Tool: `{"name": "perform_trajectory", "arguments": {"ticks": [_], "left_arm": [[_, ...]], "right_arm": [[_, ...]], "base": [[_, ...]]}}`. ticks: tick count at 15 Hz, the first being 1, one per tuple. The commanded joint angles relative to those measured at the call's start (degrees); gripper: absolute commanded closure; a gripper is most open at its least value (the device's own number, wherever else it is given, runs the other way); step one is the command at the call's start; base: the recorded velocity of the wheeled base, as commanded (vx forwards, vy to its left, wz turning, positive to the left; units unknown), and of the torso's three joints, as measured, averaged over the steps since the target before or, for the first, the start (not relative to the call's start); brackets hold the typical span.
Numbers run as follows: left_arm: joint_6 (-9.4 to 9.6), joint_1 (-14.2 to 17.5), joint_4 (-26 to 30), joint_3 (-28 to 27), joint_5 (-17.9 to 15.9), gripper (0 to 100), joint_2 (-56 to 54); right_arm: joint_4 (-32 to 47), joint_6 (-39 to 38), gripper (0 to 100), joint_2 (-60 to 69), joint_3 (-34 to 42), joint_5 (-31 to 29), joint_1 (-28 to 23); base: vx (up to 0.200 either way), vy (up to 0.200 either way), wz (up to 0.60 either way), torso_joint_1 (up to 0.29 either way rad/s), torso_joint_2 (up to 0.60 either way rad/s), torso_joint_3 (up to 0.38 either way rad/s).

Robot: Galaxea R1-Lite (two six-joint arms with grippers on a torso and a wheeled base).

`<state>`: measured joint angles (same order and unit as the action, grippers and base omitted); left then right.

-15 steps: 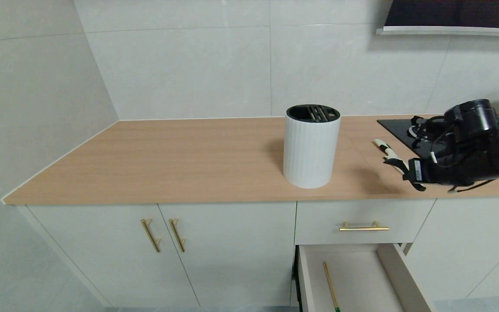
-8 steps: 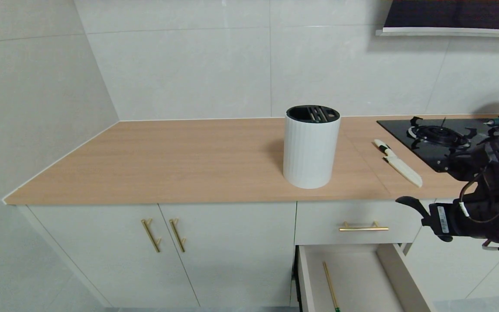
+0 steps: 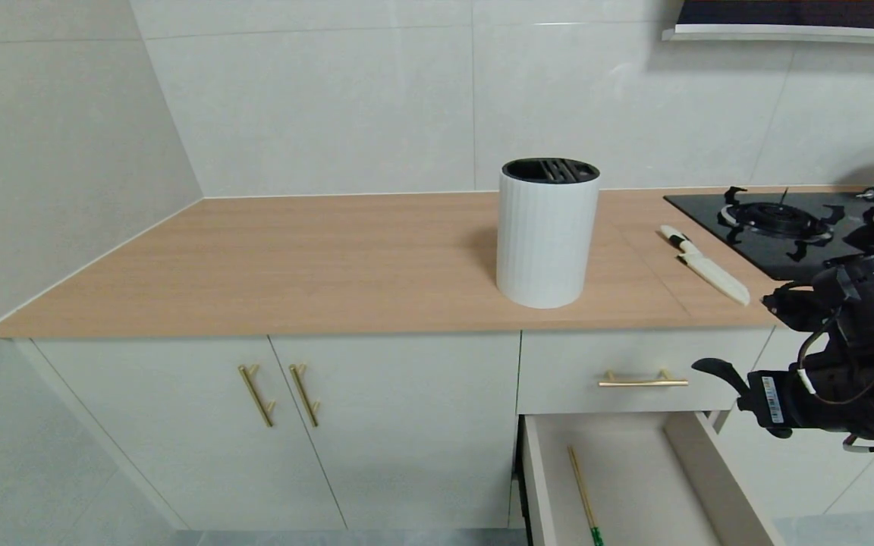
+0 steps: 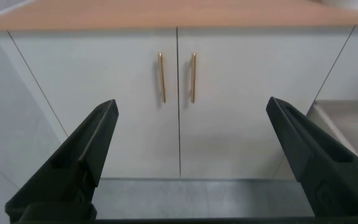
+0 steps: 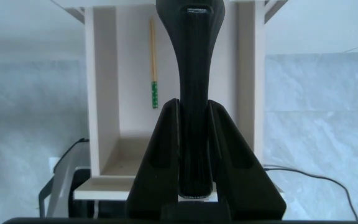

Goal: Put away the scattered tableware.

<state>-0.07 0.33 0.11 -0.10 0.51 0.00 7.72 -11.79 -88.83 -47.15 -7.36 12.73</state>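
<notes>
Right tool (image 5: 194,124) clamped shut on a slim black utensil (image 5: 194,50) by the open drawer (image 3: 686,455); left tool (image 4: 191,104) spread wide with nothing in it.

The right tool hangs in front of the desk (image 3: 331,265), lower than its top and near the drawer's right wall. The utensil sticks out past the tool's fingers, and I cannot tell what kind it is. A pair of chopsticks lies lengthwise on the drawer floor near the left wall, their green ends toward the front. On the desk a pale knife (image 3: 702,265) lies flat between the white ribbed holder (image 3: 547,235) and the stove (image 3: 778,227), apart from both, blade toward the front edge. The left tool faces two cupboard doors (image 4: 104,112) with gold handles under the desk.
</notes>
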Motion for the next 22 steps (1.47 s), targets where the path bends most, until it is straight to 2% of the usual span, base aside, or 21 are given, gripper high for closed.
{"name": "perform_trajectory", "arguments": {"ticks": [1, 9, 17, 22], "left_arm": [[-0.01, 0.0, 0.0, 0.0, 0.0, 0, 0.0], [-0.01, 0.0, 0.0, 0.0, 0.0, 0, 0.0], [-0.01, 0.0, 0.0, 0.0, 0.0, 0, 0.0], [-0.01, 0.0, 0.0, 0.0, 0.0, 0, 0.0]], "right_arm": [[0.0, 0.0, 100, -0.6, 0.0, 0.0, 0.0], [-0.1, 0.0, 100, -1.7, 0.3, 0.0, 0.0], [-0.1, 0.0, 100, -3.9, 0.4, 0.0, 0.0], [-0.1, 0.1, 100, -4.9, 0.4, 0.1, 0.1]], "base": [[0.000, 0.000, 0.00, -0.178, 0.47, 0.300], [0.000, 0.000, 0.00, -0.160, 0.49, 0.313], [0.000, 0.000, 0.00, -0.080, 0.44, 0.359], [0.000, 0.000, 0.00, -0.009, 0.10, 0.097]]}}
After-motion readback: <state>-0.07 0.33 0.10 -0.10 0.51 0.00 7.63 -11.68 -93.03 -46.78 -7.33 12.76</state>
